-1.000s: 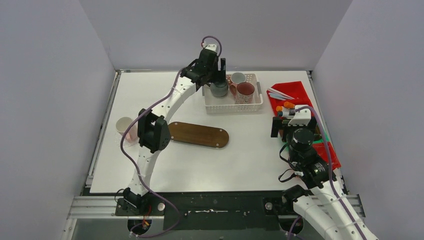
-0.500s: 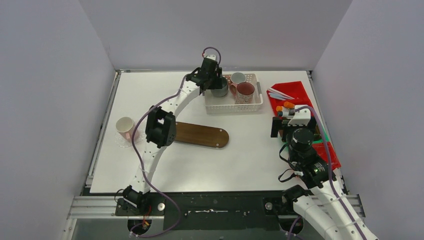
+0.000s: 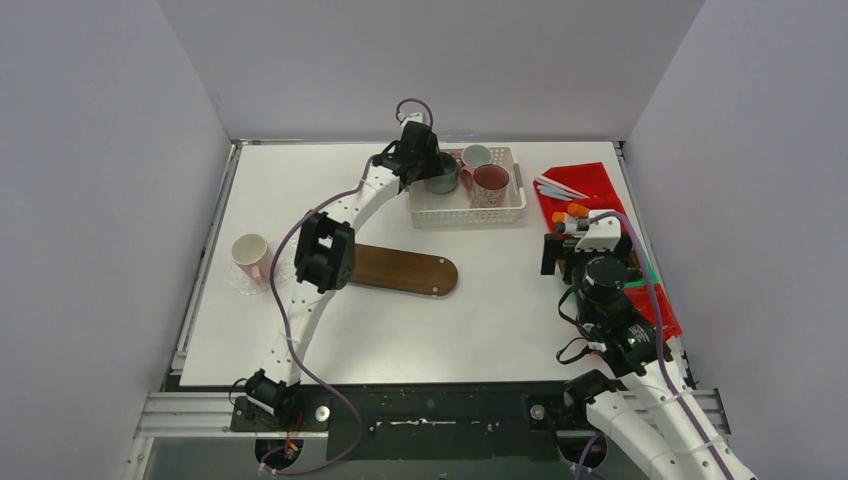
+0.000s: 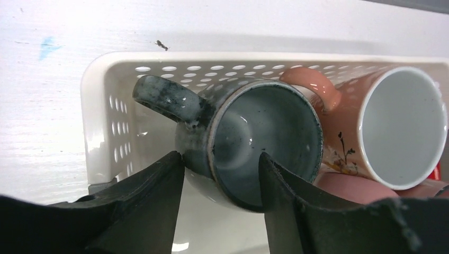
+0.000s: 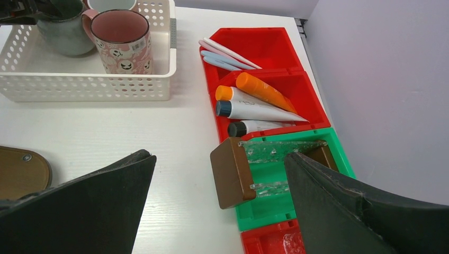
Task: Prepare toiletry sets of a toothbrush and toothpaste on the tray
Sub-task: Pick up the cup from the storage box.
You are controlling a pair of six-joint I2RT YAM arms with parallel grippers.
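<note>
Your left pincer [image 4: 219,159] is reaching into the white basket [image 4: 100,106] at the upper centre of the overhead view. Its fingers [image 4: 153,201] are standing spread and are not pressing on anything. In the left wrist view, one finger is sitting outside the wall of the dark green mug [image 4: 265,137], just below its handle. The other is sitting in front of the mug's open mouth, so the rim is lying between them. I cannot tell whether either finger is touching the mug.

The dark green mug is standing at the left end of the basket. The pink-handled mug [image 4: 402,127] is crowding just beside it on the right, and the maroon mug [image 5: 119,39] is sitting next to both. The pinkish-white mug [image 3: 250,255] is standing alone on the worktop [image 3: 300,180] at the left of the overhead view. It is well apart from the basket and off the left end of the wooden tray [image 3: 400,268], which is lying mid-frame.

Your right pincer [image 5: 219,156] is hovering at the right of the overhead view with its fingers spread wide, holding nothing. It is hanging over the edge of the green bin [image 5: 317,148], where a brown block [image 5: 230,172] is leaning.

Above the green bin in the right wrist view, the tubes [image 5: 254,108] are lying side by side in a red bin [image 5: 310,108]. The toothbrushes [image 5: 227,53] are lying in the red compartment beyond them.
</note>
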